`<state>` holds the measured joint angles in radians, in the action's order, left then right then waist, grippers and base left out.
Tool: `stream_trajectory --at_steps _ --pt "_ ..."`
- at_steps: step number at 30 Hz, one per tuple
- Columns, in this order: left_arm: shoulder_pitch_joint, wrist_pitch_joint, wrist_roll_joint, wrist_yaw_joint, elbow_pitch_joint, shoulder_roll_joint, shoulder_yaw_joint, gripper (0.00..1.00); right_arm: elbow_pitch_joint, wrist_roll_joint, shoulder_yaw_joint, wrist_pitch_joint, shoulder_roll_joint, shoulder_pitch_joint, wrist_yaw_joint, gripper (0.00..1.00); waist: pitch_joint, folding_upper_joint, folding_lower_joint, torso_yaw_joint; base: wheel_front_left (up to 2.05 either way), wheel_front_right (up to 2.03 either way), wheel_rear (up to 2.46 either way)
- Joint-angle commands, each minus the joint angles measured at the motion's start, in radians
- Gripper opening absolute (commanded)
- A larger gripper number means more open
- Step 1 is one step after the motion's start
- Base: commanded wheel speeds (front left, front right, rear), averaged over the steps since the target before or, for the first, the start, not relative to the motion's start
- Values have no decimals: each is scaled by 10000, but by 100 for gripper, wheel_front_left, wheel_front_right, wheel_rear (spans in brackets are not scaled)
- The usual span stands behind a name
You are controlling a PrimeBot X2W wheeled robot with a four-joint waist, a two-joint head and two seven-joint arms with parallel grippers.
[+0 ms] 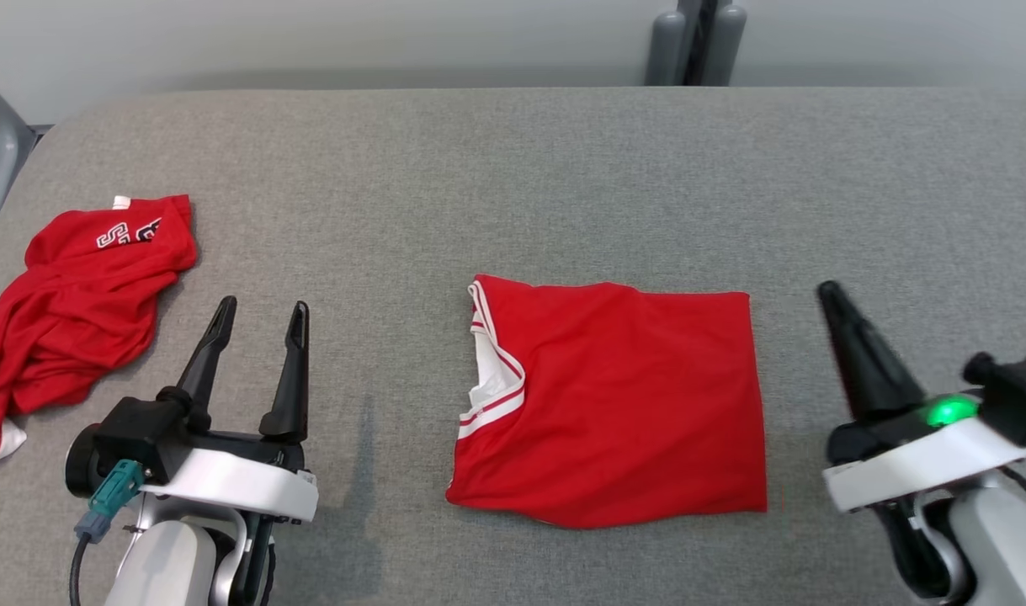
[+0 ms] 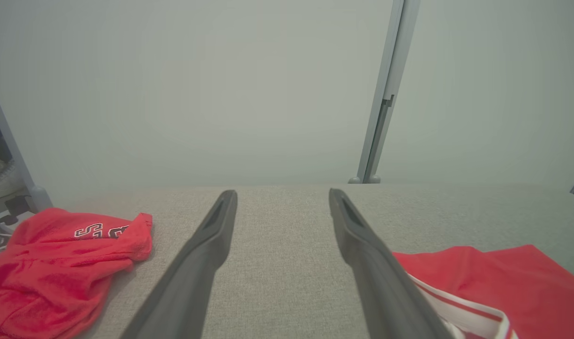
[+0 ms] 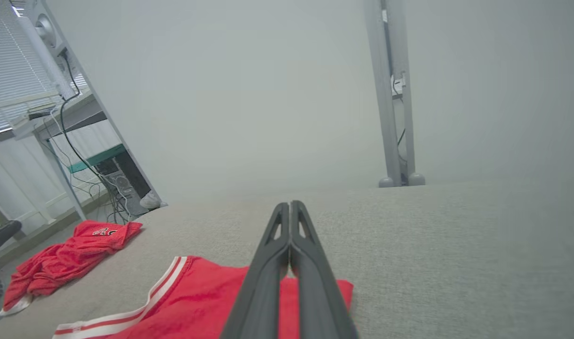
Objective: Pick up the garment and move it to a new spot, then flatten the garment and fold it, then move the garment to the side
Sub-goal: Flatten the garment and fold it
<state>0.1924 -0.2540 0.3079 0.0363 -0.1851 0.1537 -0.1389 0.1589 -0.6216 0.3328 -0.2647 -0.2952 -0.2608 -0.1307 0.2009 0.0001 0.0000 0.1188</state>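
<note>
Folded red fabric garment seen plain red across body. Opening edged in white band with thin red stripes, white lining shown inside. Crumpled red fabric garment marked with white lettering outlined in black; white patch noted at lower edge. Grey woven table cover evenly heathered. Matt black fingers and white wrist shells noted on left gripper and right gripper — small teal plug on left wrist, round green lamp lit on right. Grey upright posts set against pale grey wall.

My head camera looks steeply down on the grey table from above, while both my wrist cameras sit low over it facing the far wall, all three sharing the folded red garment and the crumpled red shirt.
</note>
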Motion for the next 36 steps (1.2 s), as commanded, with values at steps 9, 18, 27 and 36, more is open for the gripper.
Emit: stream_trajectory --at_steps 9,18,27,36 --pt "-333 133 -88 -290 301 262 136 100 154 2875 -3312 -14 1012 951 1 100 -491 -1 0 -400 0 0 0" --pt "-1092 302 -67 -463 523 459 121 100 19 3585 -3668 440 1332 1802 1 100 -1354 -1 0 -597 0 0 0" --pt "-1793 595 -4 -603 746 613 80 100 -535 3831 -3794 1108 1496 2742 1 100 -2124 -1 0 -679 0 0 0" --pt "-2073 791 102 -704 963 731 65 100 -1081 3919 -3967 1398 1610 3228 1 100 -2268 -1 0 -671 0 0 0"
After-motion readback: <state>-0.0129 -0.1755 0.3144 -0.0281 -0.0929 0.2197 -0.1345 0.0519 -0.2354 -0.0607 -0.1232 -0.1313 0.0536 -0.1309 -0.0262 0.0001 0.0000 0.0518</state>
